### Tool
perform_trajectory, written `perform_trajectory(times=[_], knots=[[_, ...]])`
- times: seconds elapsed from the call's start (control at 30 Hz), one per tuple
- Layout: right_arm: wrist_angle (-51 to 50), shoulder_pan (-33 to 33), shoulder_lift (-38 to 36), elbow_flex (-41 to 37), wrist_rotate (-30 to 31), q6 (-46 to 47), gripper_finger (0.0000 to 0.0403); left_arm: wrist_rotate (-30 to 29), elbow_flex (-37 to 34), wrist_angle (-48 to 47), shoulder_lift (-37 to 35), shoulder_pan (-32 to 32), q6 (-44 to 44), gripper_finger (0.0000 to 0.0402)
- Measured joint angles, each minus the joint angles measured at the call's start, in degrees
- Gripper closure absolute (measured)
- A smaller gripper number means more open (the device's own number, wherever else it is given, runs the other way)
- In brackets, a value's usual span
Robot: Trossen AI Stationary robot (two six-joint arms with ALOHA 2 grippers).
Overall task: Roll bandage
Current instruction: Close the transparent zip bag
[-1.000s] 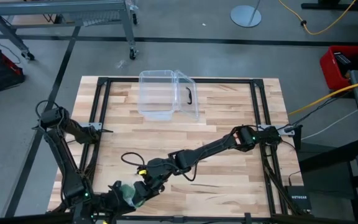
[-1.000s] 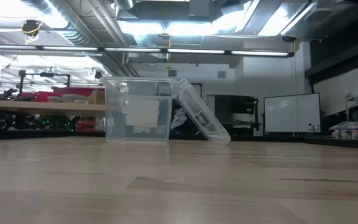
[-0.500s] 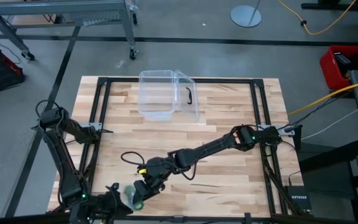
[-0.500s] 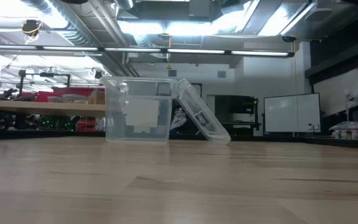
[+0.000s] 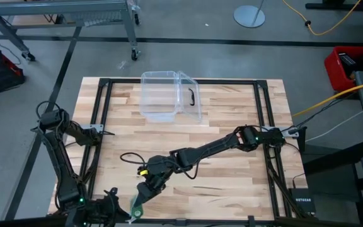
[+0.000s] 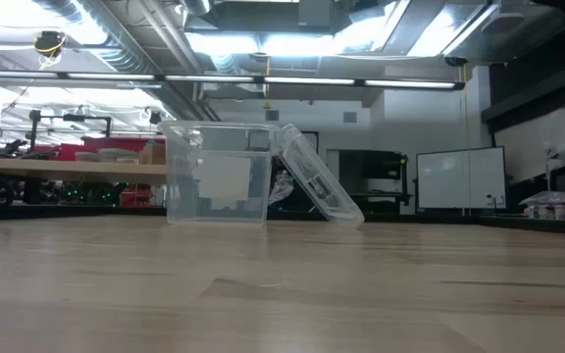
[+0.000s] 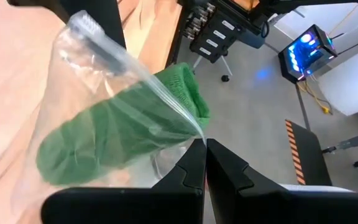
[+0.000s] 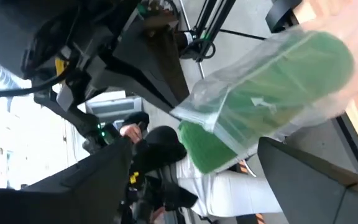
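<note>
The left gripper, fingers pressed together, pinches the edge of one clear plastic wrapper at the table's near edge, far from the clear plastic box. The right gripper has its fingers spread wide just beside the wrapper, on the side toward the box, holding nothing.

There is one bandage, one wrapper, one box and two arms. The bandage is a matte green stubby roll, mostly inside the wrapper with one knitted end poking out of the mouth.

Since a second ago the left gripper has drawn back off the table's near edge, and the wrapper now hangs stretched out longer.
</note>
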Motion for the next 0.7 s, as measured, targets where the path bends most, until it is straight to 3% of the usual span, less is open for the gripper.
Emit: perform_trajectory(times=[0.17, 0.43, 0.57, 0.7], knots=[[-0.07, -1.26, 0.00, -0.02, -5.79, -5.97, 0.0049, -0.21, 0.00, 1.09, -0.01, 0.00, -0.41, 0.0401], [-5.31, -2.91, 0.00, 0.00, -26.63, -28.53, 0.0049, -4.22, 0.00, 1.08, -4.09, 0.02, 4.48, 0.0401], [-15.63, -3.92, 0.00, 0.00, -27.72, -37.88, 0.0049, -6.73, 0.00, 1.06, -8.24, 0.02, 8.66, 0.0401], [-29.87, -5.78, 0.00, 0.02, -20.95, -49.69, 0.0049, -9.33, 0.03, 3.13, -12.65, 0.02, 13.54, 0.0401]])
